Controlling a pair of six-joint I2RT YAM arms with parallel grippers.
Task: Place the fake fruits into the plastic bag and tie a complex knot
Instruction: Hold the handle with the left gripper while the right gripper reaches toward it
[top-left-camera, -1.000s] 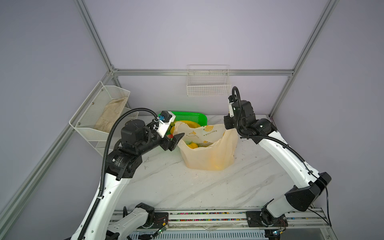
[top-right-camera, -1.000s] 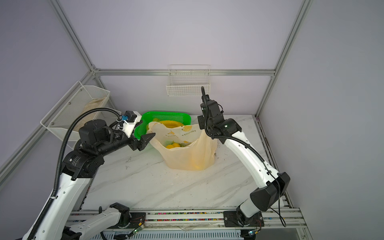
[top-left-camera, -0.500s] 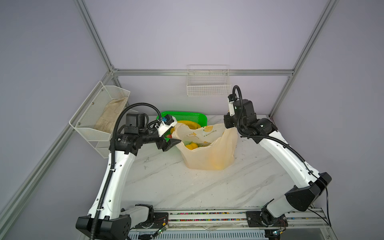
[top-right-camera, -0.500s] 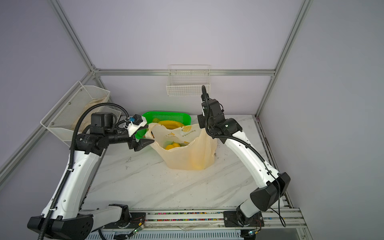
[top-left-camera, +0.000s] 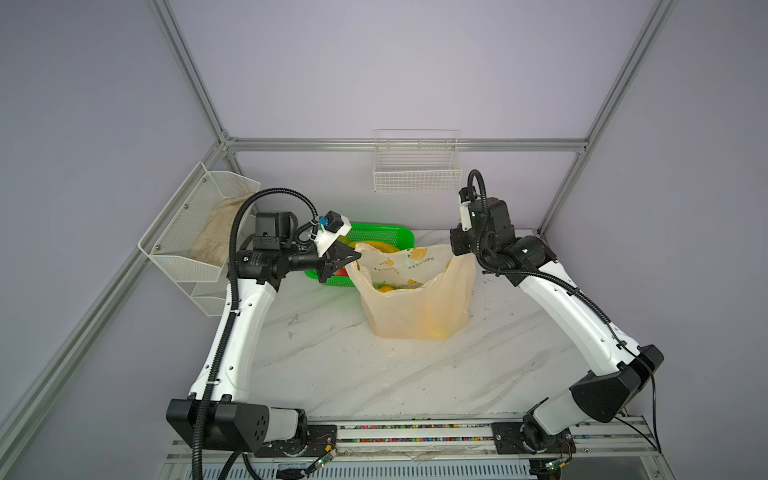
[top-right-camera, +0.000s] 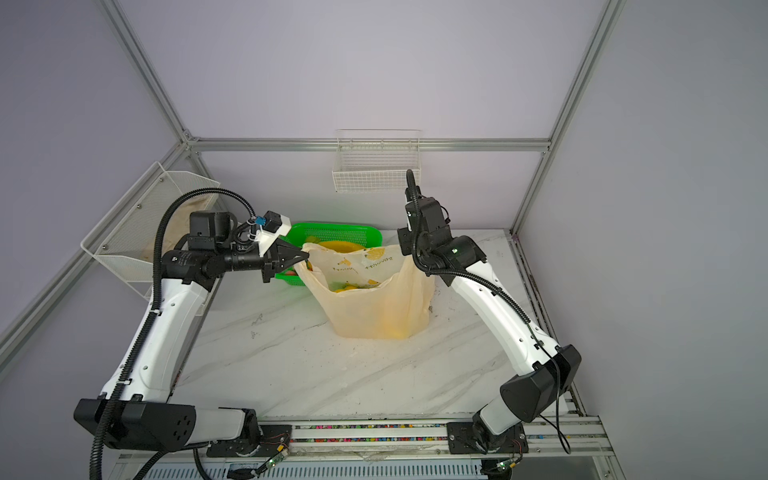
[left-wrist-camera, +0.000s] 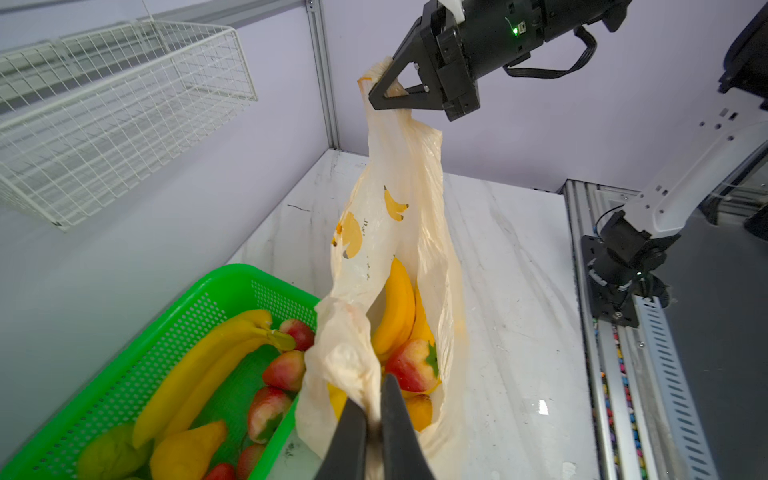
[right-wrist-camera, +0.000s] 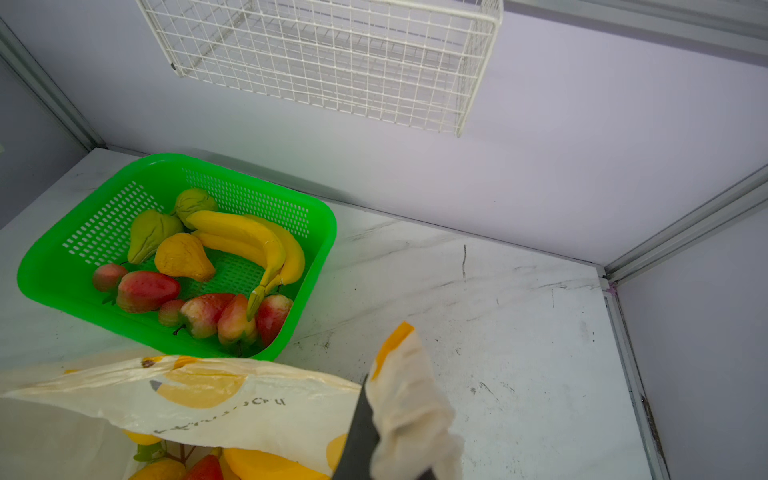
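The plastic bag (top-left-camera: 415, 299) stands on the marble table with its mouth held open, and no knot is in view. Inside it lie fake fruits: a banana bunch (left-wrist-camera: 399, 307), a red apple (left-wrist-camera: 411, 365) and more yellow pieces. My left gripper (left-wrist-camera: 374, 399) is shut on the bag's left handle strip (left-wrist-camera: 345, 353). My right gripper (left-wrist-camera: 374, 95) is shut on the right handle strip and holds it higher. More fake fruits sit in the green basket (right-wrist-camera: 324, 232): bananas (right-wrist-camera: 249, 241), several apples (right-wrist-camera: 208, 311), green pears (right-wrist-camera: 151, 232) and an orange pear (right-wrist-camera: 183, 257).
The green basket (top-left-camera: 386, 235) sits right behind the bag, at the back of the table. A white wire basket (top-left-camera: 417, 166) hangs on the back wall. A wire rack (top-left-camera: 183, 249) holding a beige cloth (top-left-camera: 216, 232) is fixed to the left wall.
My left arm swung in toward the bag and its open gripper shut on the left handle strip. The right gripper kept its hold on the right handle.
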